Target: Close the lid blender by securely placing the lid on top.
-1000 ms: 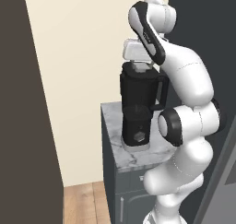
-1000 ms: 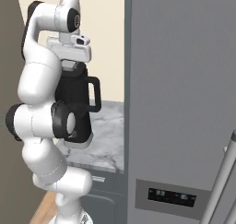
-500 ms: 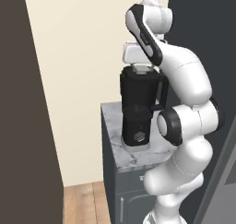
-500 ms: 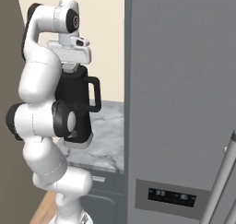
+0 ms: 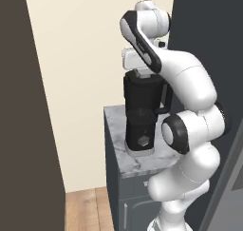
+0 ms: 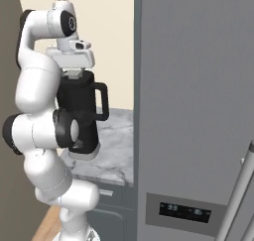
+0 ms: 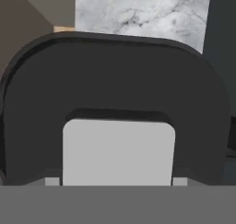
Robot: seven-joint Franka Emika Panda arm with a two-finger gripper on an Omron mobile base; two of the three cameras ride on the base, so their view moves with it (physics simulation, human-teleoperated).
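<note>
Lid (image 7: 115,103) right up close in the hand view, a black rounded-square cap with its pale grey square knob (image 7: 118,151) at the bottom centre, marble counter (image 7: 138,11) showing beyond its far edge. From the base cameras the gripper (image 5: 142,73) hangs straight down over the blender (image 5: 141,113), and something pale grey peeks out between the white hand and the top of the dark jar. Whether the fingers are clamped on that knob or parted, I cannot tell; they are hidden. From these angles I also can't say if the lid is seated on the jar. Blender stands upright on the marble counter, loop handle (image 6: 102,102) toward the tall grey fridge (image 6: 198,111), hexagonal knob (image 5: 142,140) facing front, beige wall (image 5: 80,59) behind.
</note>
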